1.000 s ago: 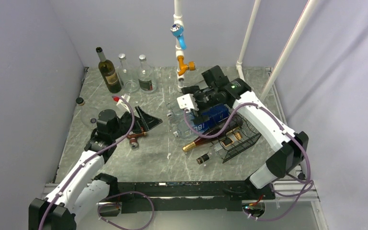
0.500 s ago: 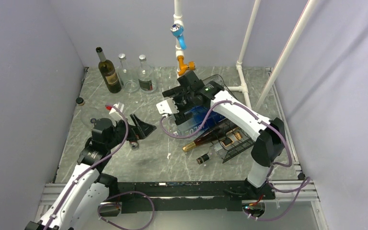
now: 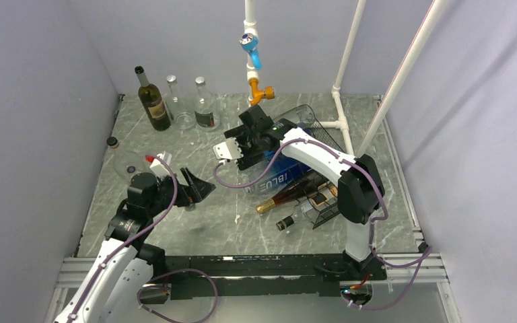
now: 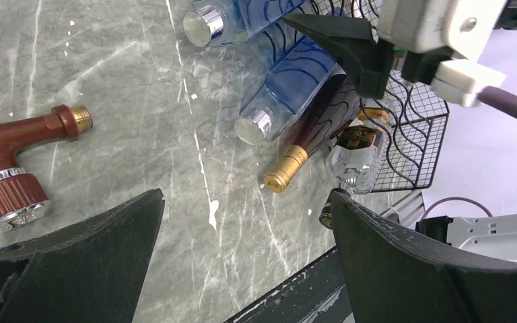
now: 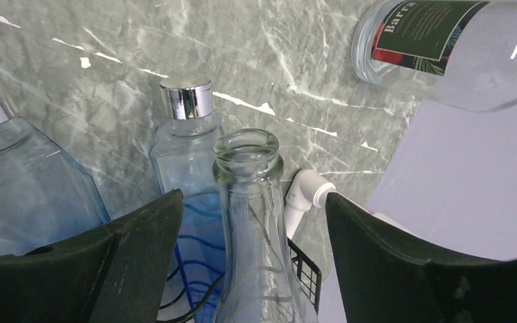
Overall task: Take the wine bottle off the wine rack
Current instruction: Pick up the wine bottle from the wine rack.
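Right gripper (image 5: 252,205): jaws standing apart, straddling the neck of the clear open-mouthed glass wine bottle (image 5: 248,151), which is lying atop the black wire-mesh wine rack (image 4: 417,128). Advised: closing below the lip, lifting without snagging wires. Left gripper (image 4: 246,202): gaping, idling.

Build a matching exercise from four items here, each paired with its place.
1. dark green glass wine bottle
2. reddish-brown elbow-shaped pipe fitting
3. clear uncapped glass bottle
4. gold-foil-topped dark bottle

A. in the black wire-mesh rack, beside a blue glass bottle
B. between the open right fingers
C. standing at the back left of the grey marble table
D. lying flat by the left fingers

Pairs: 1-C, 2-D, 3-B, 4-A
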You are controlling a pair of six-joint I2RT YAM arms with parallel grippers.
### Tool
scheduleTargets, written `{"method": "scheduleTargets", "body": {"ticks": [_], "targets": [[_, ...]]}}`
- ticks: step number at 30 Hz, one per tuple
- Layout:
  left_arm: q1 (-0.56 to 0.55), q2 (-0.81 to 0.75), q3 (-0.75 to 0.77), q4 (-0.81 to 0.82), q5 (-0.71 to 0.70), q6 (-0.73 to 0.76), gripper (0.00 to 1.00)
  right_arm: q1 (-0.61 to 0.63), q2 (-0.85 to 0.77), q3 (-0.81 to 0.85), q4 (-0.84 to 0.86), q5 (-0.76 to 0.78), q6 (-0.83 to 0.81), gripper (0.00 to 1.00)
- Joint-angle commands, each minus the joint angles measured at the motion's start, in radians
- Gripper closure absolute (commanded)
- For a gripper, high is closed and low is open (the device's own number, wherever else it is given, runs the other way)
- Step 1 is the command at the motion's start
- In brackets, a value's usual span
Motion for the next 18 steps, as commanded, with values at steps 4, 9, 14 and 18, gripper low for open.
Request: {"method": "scheduleTargets", "body": {"ticks": [4, 9, 14, 18], "targets": [[-0.004, -0.057, -0.010, -0.038, -0.034, 0.027, 0.01, 0.005, 0.026, -0.018, 0.111, 0.077, -0.019, 0.26], [-0.004, -0.084, -0.025, -0.051, -0.037, 0.026, 0.01, 0.005, 0.050, -0.042, 0.146, 0.104, -0.044, 0.31], [-0.004, -0.094, -0.031, -0.060, -0.044, 0.033, 0.01, 0.005, 0.063, -0.055, 0.160, 0.106, -0.059, 0.36], [-0.004, -0.096, -0.033, -0.060, -0.043, 0.033, 0.01, 0.005, 0.071, -0.059, 0.167, 0.113, -0.071, 0.38]]}}
